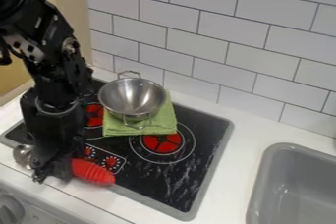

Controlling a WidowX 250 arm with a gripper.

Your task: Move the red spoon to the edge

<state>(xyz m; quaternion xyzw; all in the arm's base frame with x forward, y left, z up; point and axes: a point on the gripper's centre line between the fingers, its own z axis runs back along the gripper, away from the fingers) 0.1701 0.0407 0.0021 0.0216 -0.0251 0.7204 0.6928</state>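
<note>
The black gripper (52, 171) hangs at the lower left, over the front left corner of the stove. Directly at it lies the spoon, whose ridged red handle (94, 172) sticks out on the gripper's right, across the stove's front rim. A rounded metal part (23, 155), seemingly the spoon's bowl, shows on the gripper's left side. The gripper covers the stretch between the two, so whether it grasps the spoon cannot be made out.
A metal colander-like bowl (132, 96) with two handles stands on a folded green cloth (157, 121) on the black stove (209, 142). A grey sink (285, 183) is at the right. White tiled wall (216, 26) rises behind the counter (246, 144).
</note>
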